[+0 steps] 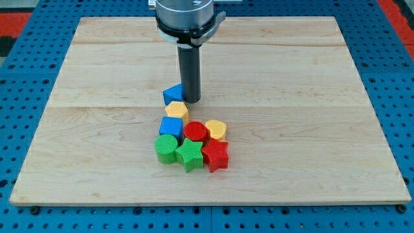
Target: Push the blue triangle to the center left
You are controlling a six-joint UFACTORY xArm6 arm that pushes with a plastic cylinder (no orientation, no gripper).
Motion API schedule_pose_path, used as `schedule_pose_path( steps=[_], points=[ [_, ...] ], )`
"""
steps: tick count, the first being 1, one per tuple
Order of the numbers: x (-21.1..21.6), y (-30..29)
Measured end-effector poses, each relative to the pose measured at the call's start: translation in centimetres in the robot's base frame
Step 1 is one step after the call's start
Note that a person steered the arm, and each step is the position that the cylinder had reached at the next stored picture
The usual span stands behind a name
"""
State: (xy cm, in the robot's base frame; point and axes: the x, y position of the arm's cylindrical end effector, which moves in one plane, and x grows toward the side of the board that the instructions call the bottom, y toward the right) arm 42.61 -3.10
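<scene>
— Jaws? Lacking any: just a dark rod, so nothing opening, closing or holding. My tip [191,100] resting on the bench [97,71], pressing against the right side of the blue triangle [173,94].

— Sitting where, that triangle?

— Lying a little left of the board's middle line, roughly at mid-height, still well apart from the left edge. Touching, or all but touching, the yellow block [176,111] just below it.

— And further out?

— Clustering below that: a blue cube [171,126] under the yellow block, a red cylinder [195,132] beside it to the right, then a yellow heart-like block [216,129] at the right again. Forming the lowest row: a green cylinder [167,148], a green star [189,155] and a red star [215,155], all packing close together.

— Anything beyond the wood?

— Showing a blue perforated surface [32,129] all around the board.
</scene>
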Motion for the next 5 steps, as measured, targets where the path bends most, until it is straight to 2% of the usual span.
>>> schedule_pose_path(
  steps=[1,3,4,5],
  points=[
    [0.0,-0.5],
    [0.2,-6.2],
    [-0.2,-11.4],
    [2.2,-12.4]
  ],
)
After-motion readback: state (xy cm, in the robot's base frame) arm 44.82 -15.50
